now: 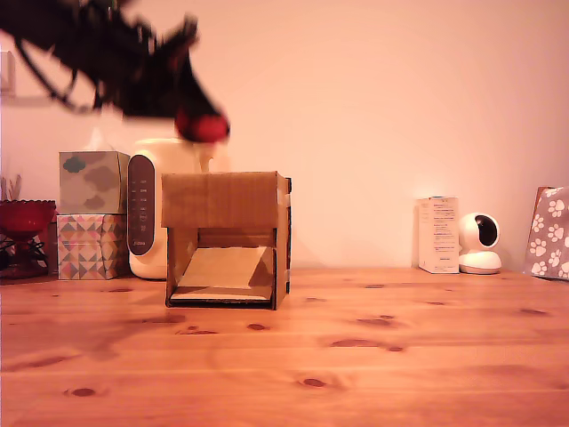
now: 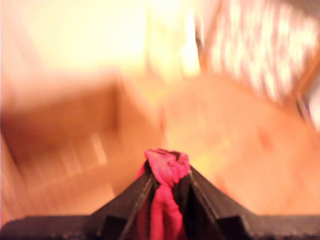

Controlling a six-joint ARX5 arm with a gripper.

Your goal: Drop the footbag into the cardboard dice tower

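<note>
Knotty pine tabletop, seen from the exterior view.
Cardboard dice tower left of centre; behind it cream appliance, stacked tissue boxes, red bowl. At right: white carton, small white camera, paw-print bag.

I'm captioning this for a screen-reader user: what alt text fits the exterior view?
A blurred dark robot arm's tool holds a red footbag in the air just above an open-fronted cardboard dice tower on a wooden table. Tissue boxes and a cream appliance stand behind, with a small white camera at the exterior view's right.
</note>
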